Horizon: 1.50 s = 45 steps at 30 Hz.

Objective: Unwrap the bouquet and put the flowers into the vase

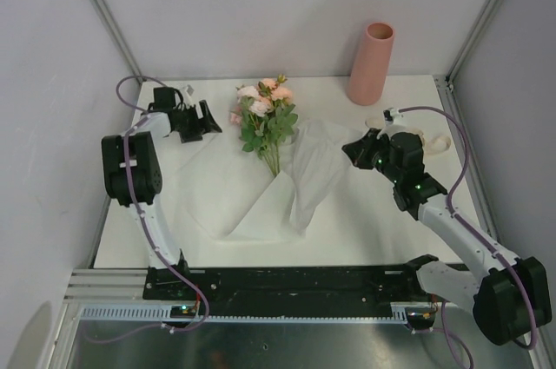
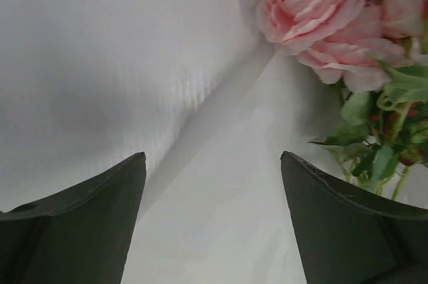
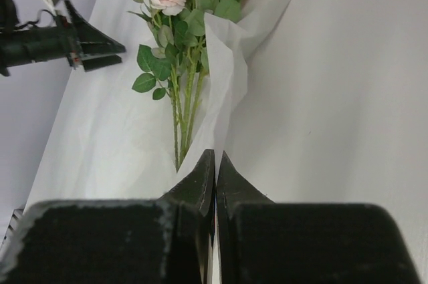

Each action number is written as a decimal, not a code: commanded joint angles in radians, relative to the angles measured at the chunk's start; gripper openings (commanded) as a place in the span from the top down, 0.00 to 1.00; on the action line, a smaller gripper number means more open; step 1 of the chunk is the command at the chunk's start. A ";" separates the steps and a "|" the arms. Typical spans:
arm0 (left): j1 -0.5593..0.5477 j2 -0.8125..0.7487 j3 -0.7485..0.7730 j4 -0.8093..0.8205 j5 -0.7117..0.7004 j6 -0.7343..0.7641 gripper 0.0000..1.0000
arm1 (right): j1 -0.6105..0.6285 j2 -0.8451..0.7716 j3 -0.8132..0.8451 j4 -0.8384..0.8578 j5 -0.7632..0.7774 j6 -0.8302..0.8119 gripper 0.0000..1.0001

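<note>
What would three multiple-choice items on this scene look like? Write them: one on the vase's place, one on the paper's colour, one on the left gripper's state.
1. Where does the vase stand?
A. Between the arms' bases
B. At the table's far edge, right of the flowers
C. On the paper

2. What colour is the paper?
A. White
B. Blue
C. Brown

3. How is the left gripper?
A. Shut on a stem
B. Shut on the vase
C. Open

Answers: B, it stands upright at the far right. A, the spread sheet is white. C, its jaws stand wide apart.
</note>
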 commanded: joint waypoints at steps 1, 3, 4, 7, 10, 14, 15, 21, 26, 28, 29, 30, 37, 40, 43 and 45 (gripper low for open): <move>0.007 0.041 0.078 -0.030 0.063 0.025 0.14 | -0.012 -0.055 0.000 0.040 -0.032 -0.029 1.00; 0.002 0.054 0.090 -0.035 0.067 0.010 0.14 | -0.017 -0.065 0.000 0.040 -0.035 -0.031 1.00; 0.000 0.063 0.094 -0.036 0.086 0.000 0.15 | -0.020 -0.068 0.000 0.042 -0.036 -0.031 1.00; -0.011 0.093 0.093 -0.042 0.165 -0.064 0.15 | -0.026 -0.072 0.000 0.047 -0.043 -0.033 0.99; -0.024 0.111 0.085 -0.048 0.205 -0.094 0.16 | -0.037 -0.080 -0.001 0.044 -0.049 -0.033 0.99; -0.037 0.109 0.066 -0.055 0.198 -0.093 0.16 | -0.050 -0.095 0.000 0.042 -0.059 -0.030 0.99; -0.042 0.107 0.059 -0.056 0.202 -0.094 0.16 | -0.050 -0.096 0.000 0.043 -0.062 -0.030 0.99; -0.073 0.093 0.029 -0.056 0.200 -0.079 0.20 | -0.051 -0.089 0.000 0.035 -0.070 -0.026 0.99; -0.083 0.097 0.017 -0.057 0.191 -0.082 0.34 | -0.051 -0.100 0.000 0.025 -0.073 -0.025 1.00; -0.089 0.095 0.015 -0.058 0.187 -0.078 0.42 | -0.052 -0.104 -0.001 0.021 -0.073 -0.026 1.00; -0.091 0.094 0.015 -0.059 0.185 -0.077 0.47 | -0.050 -0.106 0.000 0.019 -0.073 -0.026 1.00; -0.091 0.091 0.016 -0.059 0.180 -0.077 0.52 | -0.051 -0.107 0.000 0.015 -0.073 -0.026 1.00; -0.087 0.062 0.045 -0.069 0.108 -0.088 0.96 | -0.051 -0.067 -0.004 0.018 -0.032 -0.011 1.00; -0.071 0.051 0.075 -0.072 0.026 -0.107 0.99 | -0.062 -0.007 -0.005 0.039 -0.001 0.019 1.00; -0.050 0.050 0.115 -0.087 -0.056 -0.116 1.00 | -0.075 0.033 -0.004 0.047 0.037 0.046 1.00; -0.028 0.053 0.144 -0.099 -0.100 -0.114 1.00 | -0.087 0.058 0.001 0.032 0.066 0.059 1.00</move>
